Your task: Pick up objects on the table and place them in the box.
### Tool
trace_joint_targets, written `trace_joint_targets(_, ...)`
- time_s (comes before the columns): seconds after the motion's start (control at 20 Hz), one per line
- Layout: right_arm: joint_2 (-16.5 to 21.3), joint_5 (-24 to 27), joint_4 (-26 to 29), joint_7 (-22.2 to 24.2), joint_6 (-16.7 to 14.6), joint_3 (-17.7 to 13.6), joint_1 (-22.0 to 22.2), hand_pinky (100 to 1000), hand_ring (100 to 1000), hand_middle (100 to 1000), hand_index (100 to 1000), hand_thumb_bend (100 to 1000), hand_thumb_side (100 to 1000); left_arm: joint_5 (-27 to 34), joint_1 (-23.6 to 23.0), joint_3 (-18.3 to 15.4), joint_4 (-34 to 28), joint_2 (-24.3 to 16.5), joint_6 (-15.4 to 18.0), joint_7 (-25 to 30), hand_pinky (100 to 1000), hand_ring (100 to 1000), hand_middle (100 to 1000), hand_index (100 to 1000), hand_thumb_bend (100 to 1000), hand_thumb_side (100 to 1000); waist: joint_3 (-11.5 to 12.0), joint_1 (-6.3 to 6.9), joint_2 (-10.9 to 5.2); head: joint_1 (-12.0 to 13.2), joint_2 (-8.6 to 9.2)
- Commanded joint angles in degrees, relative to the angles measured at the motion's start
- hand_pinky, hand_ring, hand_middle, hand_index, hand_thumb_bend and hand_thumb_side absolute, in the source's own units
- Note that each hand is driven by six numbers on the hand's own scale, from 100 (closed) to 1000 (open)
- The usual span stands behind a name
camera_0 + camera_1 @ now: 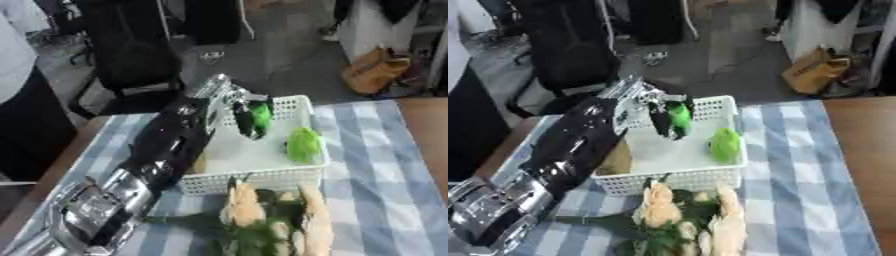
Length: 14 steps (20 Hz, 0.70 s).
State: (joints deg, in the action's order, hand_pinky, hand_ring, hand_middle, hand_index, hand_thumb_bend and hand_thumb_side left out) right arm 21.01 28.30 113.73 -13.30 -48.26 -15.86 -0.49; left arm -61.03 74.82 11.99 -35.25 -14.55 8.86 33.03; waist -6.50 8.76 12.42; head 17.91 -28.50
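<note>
My left hand (234,102) reaches over the white basket (302,172) from the lower left, fingers curled round a green object (260,116) held above the basket's floor. A second green object (304,144) lies inside the basket at its right side. In front of the basket, a bunch of pale orange flowers with green leaves (262,215) lies on the blue-and-white striped cloth (376,170). A tan item (614,159) shows at the basket's left inner wall, partly hidden by my arm. My right hand is out of sight.
A black office chair (131,60) stands beyond the table's far left edge. A brown bag (374,70) sits on the floor at the far right. Bare wooden tabletop (864,145) shows to the right of the cloth.
</note>
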Motion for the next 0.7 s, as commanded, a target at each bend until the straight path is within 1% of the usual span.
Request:
trace_joint_targets(0.05,1.8,0.6,0.9,0.4,-0.1,-0.2,-0.4,691,783,654,657,100,973,0.3,1.5,-0.8,0.3,-0.7,1.8,1.3,210,610,688,813,521,266,0.1,0.51,-1.34,0.3,0.36)
trace_joint_targets(0.1,1.8,0.6,0.9,0.5,-0.1,-0.1,-0.4,691,783,654,657,100,973,0.6,1.6,-0.7,0.6,-0.5,2.6,2.6,380,719,771,876,551,312,0.1,0.51,-1.37,0.4,0.31)
trace_joint_targets(0.15,1.8,0.7,0.9,0.5,-0.1,-0.1,-0.3,691,783,654,657,100,973,0.8,1.7,-0.7,0.7,-0.5,3.5,4.2,777,980,982,1000,656,488,0.1,0.50,-1.39,0.4,0.27)
trace_joint_targets(0.2,1.8,0.7,0.9,0.6,-0.1,0.0,-0.3,691,784,654,656,100,973,1.2,1.9,-0.7,1.1,-0.4,4.6,6.6,910,1000,1000,1000,688,552,0.2,0.48,-1.44,0.5,0.15)
trace_joint_targets(0.25,1.8,0.7,0.9,0.7,0.0,0.0,-0.3,691,784,654,656,100,973,1.6,2.3,-0.8,1.2,-0.5,5.5,9.2,963,1000,1000,1000,702,574,0.3,0.47,-1.48,0.5,0.07)
trace_joint_targets(0.3,1.9,0.8,0.9,0.8,0.0,0.1,-0.2,691,784,654,656,100,973,2.0,2.5,-1.0,1.2,-0.5,6.1,11.8,1000,1000,1000,1000,729,639,0.4,0.49,-1.54,0.5,0.02)
trace_joint_targets(0.35,1.9,0.8,0.9,0.9,0.0,0.1,-0.2,691,784,654,656,100,973,2.5,2.7,-1.2,1.2,-0.6,6.5,14.4,1000,1000,1000,1000,729,639,0.4,0.50,-1.60,0.5,-0.03)
trace_joint_targets(0.4,1.9,0.9,0.9,0.9,0.0,0.1,-0.1,691,784,654,656,100,972,2.7,2.9,-1.3,0.9,-0.8,6.6,16.2,1000,1000,1000,1000,752,629,0.5,0.52,-1.66,0.5,-0.03)
trace_joint_targets(0.45,2.0,1.0,0.9,1.0,0.1,0.1,-0.1,691,784,654,656,100,972,2.9,3.1,-1.4,0.5,-0.9,6.6,17.6,1000,1000,1000,1000,752,629,0.5,0.53,-1.70,0.5,-0.03)
trace_joint_targets(0.7,2.0,1.2,0.9,1.1,0.2,0.1,0.0,691,784,654,656,100,971,3.1,3.2,-1.5,-0.4,-1.2,6.3,18.9,1000,1000,1000,1000,728,627,0.7,0.52,-1.78,0.4,0.14)
